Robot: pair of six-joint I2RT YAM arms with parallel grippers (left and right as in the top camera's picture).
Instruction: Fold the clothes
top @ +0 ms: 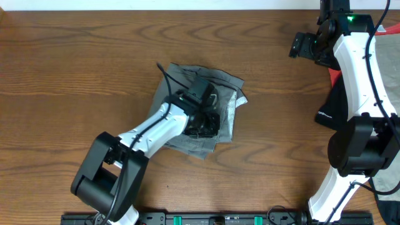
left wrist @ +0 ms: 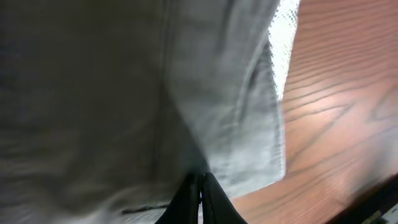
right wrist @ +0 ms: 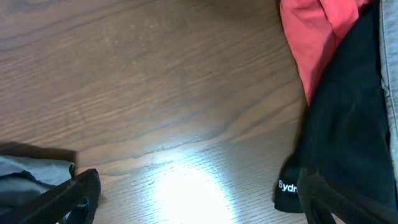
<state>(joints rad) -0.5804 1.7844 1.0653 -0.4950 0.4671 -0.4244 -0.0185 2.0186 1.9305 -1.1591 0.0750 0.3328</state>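
Observation:
The grey-olive shorts [top: 219, 94] lie bunched in the middle of the table. My left gripper [top: 203, 120] is pressed down on them. In the left wrist view the grey shorts [left wrist: 124, 93] fill most of the frame. There my left gripper [left wrist: 200, 186] is shut, its tips pinching a crease of the cloth. My right gripper [top: 304, 45] hovers at the far right and is open. In the right wrist view my right gripper [right wrist: 205, 199] has only bare wood between its wide-spread fingers. Beside it lie a red garment [right wrist: 317, 37] and a black garment with a white logo [right wrist: 348, 137].
A pile of clothes sits at the table's right edge: red [top: 334, 75], black with a logo [top: 331, 103] and beige [top: 390, 181]. The right arm's base stands at the table's front edge, to the left of them. A white mesh lining [left wrist: 286, 37] shows at the shorts' hem, with bare wood [left wrist: 348, 93] beyond.

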